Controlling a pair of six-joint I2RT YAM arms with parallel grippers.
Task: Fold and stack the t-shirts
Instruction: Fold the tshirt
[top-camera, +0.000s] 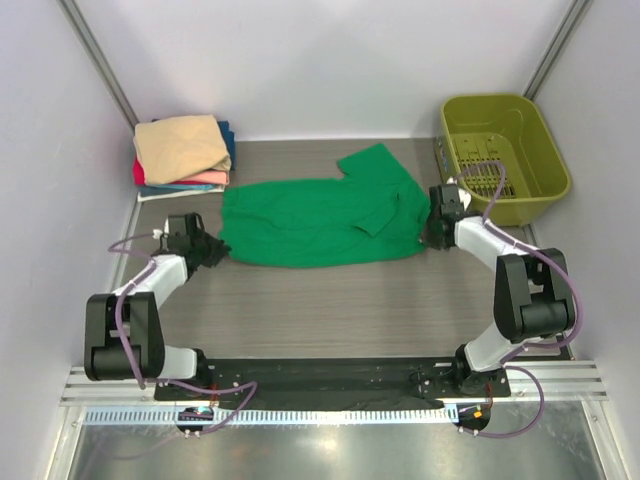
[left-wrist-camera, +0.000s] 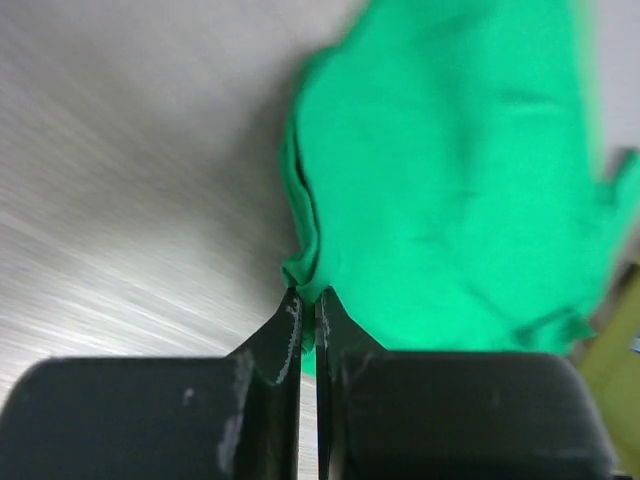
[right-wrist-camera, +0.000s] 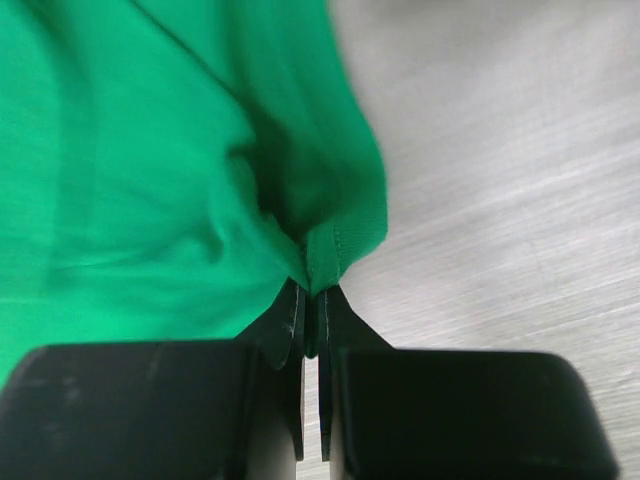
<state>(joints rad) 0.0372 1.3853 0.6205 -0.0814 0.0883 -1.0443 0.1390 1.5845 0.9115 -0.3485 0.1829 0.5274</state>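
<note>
The bright green t-shirt (top-camera: 320, 218) lies spread across the middle of the table, one sleeve pointing to the back. My left gripper (top-camera: 217, 248) is shut on the shirt's left edge; the cloth (left-wrist-camera: 440, 170) is pinched between its fingertips (left-wrist-camera: 309, 300). My right gripper (top-camera: 437, 232) is shut on the shirt's right edge, with a hem fold (right-wrist-camera: 340, 245) clamped at its tips (right-wrist-camera: 313, 295). A stack of folded t-shirts (top-camera: 182, 152), tan on top with pink, red and blue below, sits at the back left.
An olive-green plastic bin (top-camera: 503, 155) stands at the back right, close behind my right arm. Grey walls close in the left, right and back sides. The wood-grain table (top-camera: 330, 310) is bare in front of the shirt.
</note>
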